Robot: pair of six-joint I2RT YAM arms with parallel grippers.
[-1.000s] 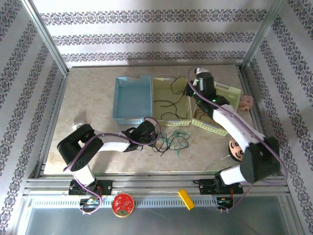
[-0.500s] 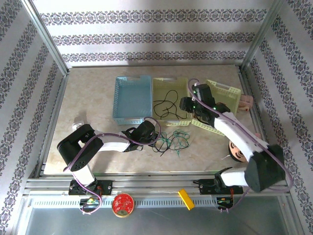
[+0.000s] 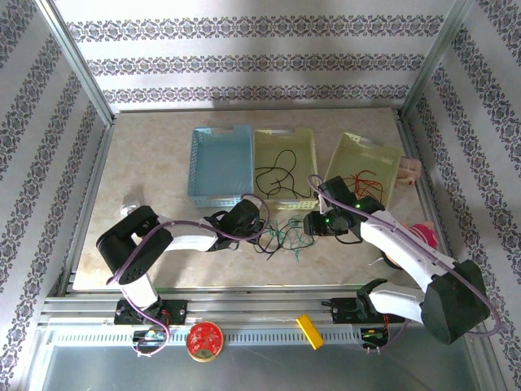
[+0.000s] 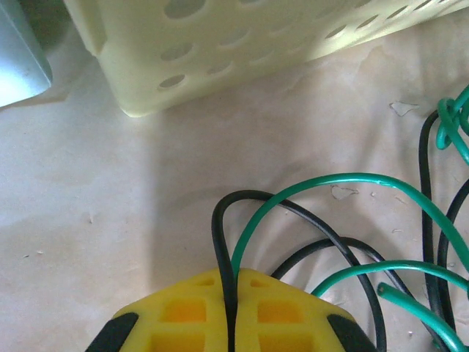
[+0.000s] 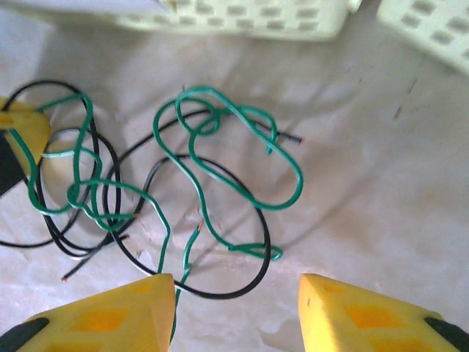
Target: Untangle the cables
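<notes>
The cables [image 5: 183, 183] lie as a loose green-and-black tangle on the tabletop [image 5: 381, 183], just in front of the yellow basket [image 5: 242, 18] and between the two hands. The left hand [image 4: 231, 312] is clamped on a black wire [image 4: 220, 227], pinched between its yellow fingers where the strand arches up off the surface. A green wire [image 4: 330, 180] loops over that strand close by. The right hand [image 5: 236, 308] hovers over the near edge of the tangle with its fingers apart and nothing between them, though a green strand runs close beside one finger. These wires look very light, thin and springy. They probably keep their curl, drag their neighbours along when pulled, and slip from a shallow pinch. The wide green loop on the far side from the left hand looks the best place to take hold, since few strands cross it there. A slow pull away from the anchored black wire should ease it free.
</notes>
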